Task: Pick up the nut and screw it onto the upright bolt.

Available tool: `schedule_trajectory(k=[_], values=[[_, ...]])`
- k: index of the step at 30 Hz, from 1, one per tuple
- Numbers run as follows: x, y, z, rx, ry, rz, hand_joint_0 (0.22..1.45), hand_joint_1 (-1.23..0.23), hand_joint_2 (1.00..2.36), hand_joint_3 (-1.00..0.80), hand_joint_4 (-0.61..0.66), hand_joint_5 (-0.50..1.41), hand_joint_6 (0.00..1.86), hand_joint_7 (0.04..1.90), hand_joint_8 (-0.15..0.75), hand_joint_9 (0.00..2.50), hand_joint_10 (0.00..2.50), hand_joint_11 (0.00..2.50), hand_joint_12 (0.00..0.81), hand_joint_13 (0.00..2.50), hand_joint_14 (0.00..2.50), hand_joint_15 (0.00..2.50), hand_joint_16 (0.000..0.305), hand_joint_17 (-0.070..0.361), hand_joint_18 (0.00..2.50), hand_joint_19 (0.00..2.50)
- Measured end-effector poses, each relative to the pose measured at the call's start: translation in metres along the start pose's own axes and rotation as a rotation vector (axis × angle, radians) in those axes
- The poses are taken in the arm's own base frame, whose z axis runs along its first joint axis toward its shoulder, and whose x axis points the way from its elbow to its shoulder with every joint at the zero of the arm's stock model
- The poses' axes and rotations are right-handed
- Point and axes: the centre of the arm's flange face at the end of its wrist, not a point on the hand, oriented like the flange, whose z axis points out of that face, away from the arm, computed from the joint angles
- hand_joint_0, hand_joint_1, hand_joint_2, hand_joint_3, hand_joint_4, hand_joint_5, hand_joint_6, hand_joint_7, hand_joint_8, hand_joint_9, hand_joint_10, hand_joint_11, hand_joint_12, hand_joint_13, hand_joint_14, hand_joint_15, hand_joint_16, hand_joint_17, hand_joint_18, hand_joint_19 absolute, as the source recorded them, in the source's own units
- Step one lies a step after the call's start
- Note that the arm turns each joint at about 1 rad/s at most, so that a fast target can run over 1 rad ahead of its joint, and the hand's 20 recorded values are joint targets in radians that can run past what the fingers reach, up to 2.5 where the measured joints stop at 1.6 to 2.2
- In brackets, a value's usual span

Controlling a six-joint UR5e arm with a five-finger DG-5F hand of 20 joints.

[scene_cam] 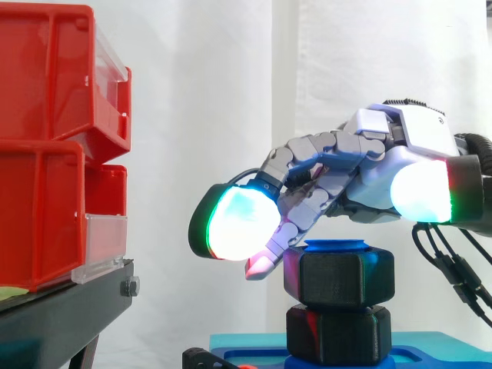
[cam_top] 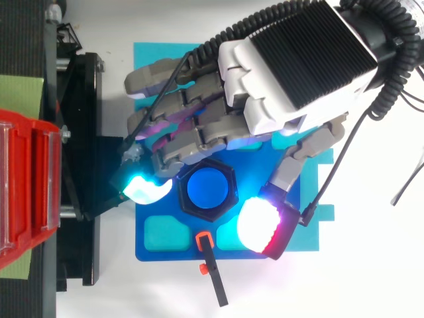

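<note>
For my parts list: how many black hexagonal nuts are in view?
2, stacked on the upright blue bolt: the upper black hexagonal nut under the hand, the lower black hexagonal nut directly beneath. Others may be hidden.

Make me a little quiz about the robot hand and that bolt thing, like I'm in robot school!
1. True or false: the top black nut sits on the blue bolt.
2. What colour are the bins? A green, B red, C yellow.
3. Fill in: in the side view, the robot hand is ___ the nut.
Key: 1 true; 2 B; 3 above.
</note>
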Motion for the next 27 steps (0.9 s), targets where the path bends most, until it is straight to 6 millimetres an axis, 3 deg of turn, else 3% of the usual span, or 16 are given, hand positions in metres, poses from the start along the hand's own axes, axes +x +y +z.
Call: schedule_trajectory(k=[17,27], values=[[0.0089,-0.0032,-0.0062,0.005,0.002,-0.002,0.48,-0.4,1.0,-0.5,0.27,-0.1,0.5,0.76,0.321,0.74,0.0,0.0,0.407,0.53,0.0,0.0,0.062,0.139,0.18,0.0],[0.0086,-0.0047,-0.0081,0.007,0.002,-0.005,0.49,-0.37,1.0,-0.5,0.33,-0.04,0.51,1.02,0.339,0.8,0.0,0.0,0.411,0.56,0.0,0.0,0.057,0.128,0.24,0.0]])
